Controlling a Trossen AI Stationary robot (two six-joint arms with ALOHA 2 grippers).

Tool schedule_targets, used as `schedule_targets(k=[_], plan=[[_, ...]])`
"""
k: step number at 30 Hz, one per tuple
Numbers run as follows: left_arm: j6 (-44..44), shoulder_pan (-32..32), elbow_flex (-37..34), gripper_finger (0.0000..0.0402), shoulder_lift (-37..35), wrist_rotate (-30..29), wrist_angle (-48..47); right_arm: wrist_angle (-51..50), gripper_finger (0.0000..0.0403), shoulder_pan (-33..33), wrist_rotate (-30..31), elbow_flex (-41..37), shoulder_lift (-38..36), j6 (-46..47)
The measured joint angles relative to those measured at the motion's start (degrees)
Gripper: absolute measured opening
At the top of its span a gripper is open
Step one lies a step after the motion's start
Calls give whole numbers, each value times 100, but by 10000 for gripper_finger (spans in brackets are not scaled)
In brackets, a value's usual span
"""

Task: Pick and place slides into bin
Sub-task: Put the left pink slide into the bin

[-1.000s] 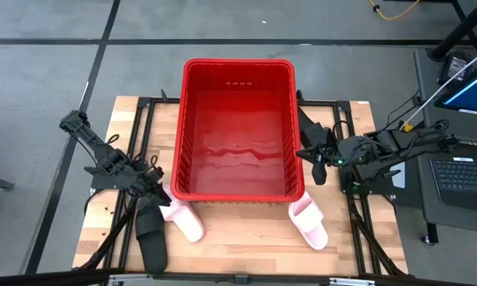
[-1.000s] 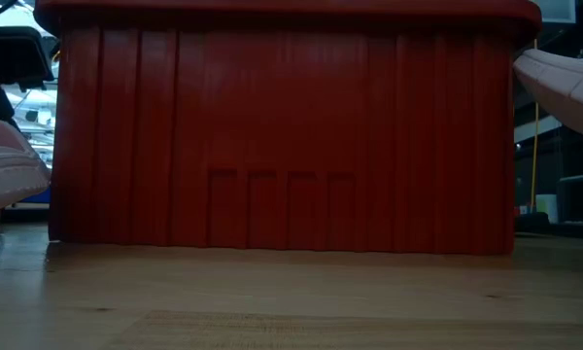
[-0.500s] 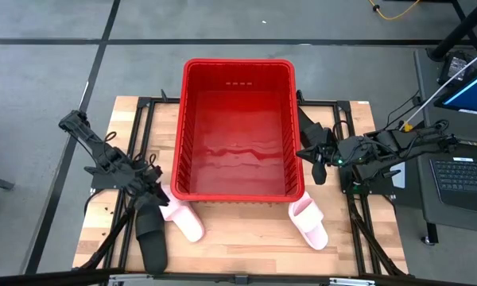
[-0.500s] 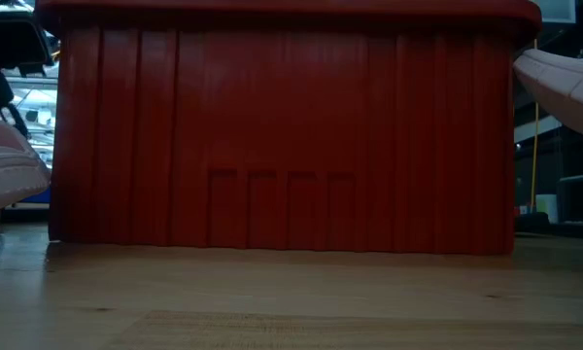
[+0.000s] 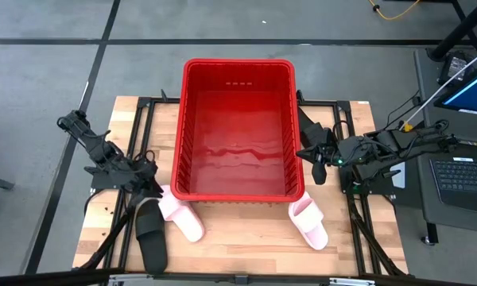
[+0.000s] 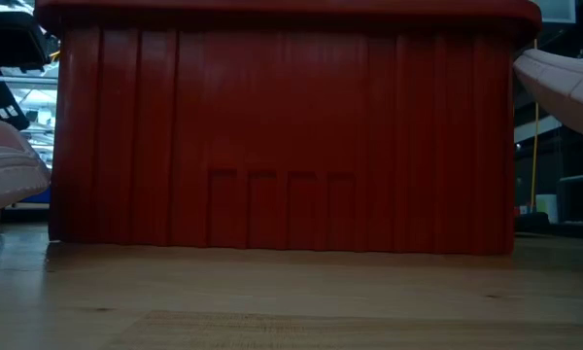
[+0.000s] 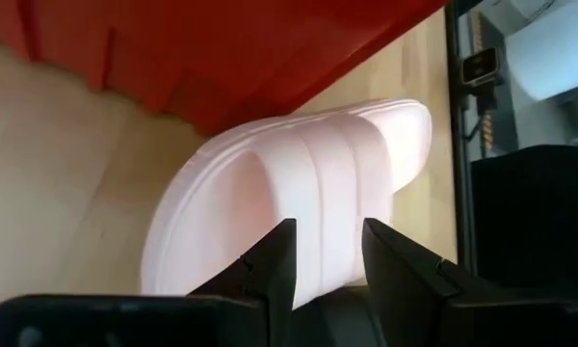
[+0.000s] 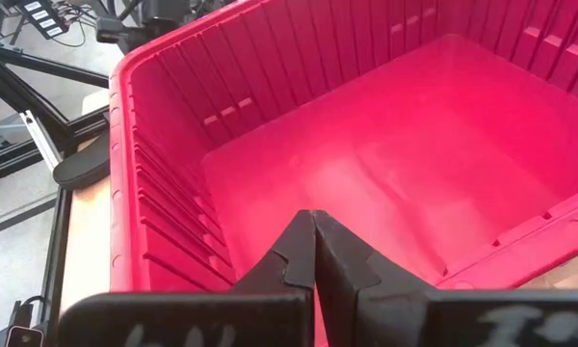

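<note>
- At the near edge of the wooden table point(image 5: 246, 238), a black rubber slide sandal point(image 5: 149, 232) lies by the left corner. Two pale pink foam slide sandals lie in front of the basket, one on the left point(image 5: 180, 216) and one on the right point(image 5: 309, 222).
- Just behind them, the left gripper point(image 5: 153, 191) hangs over the left pink sandal point(image 7: 299, 207), right beside the basket wall. Its two fingers stand partly apart with the sandal showing between them. They hold nothing yet.
- Next comes the big red plastic basket with ribbed sides point(image 5: 237, 67). It sits in the middle of the table and has no sandals in it.
- Beside the basket's right wall, the right gripper point(image 5: 318, 168) waits with its fingers pressed tight together, holding nothing. Another black slide sandal point(image 5: 307, 123) lies on the table near it.
- What could go wrong: I think the pink sandal is soft and wide, so the fingers might only pinch its edge and it could slip out.
- The basket wall is very close, so the left arm could bump the rim when it lifts.
</note>
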Motion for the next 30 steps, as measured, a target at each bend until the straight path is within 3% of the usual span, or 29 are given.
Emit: schedule_targets(k=[10,21,30], plan=[[274,0,0,114,120,-110,-212,-3,6,2,6,0,59,-9],[204,2,-4,114,580,265,-196,-15,6,0,4,-11,193,-38],[33,2,-4,114,974,246,-24,-3,6,2,2,-11,255,-37]])
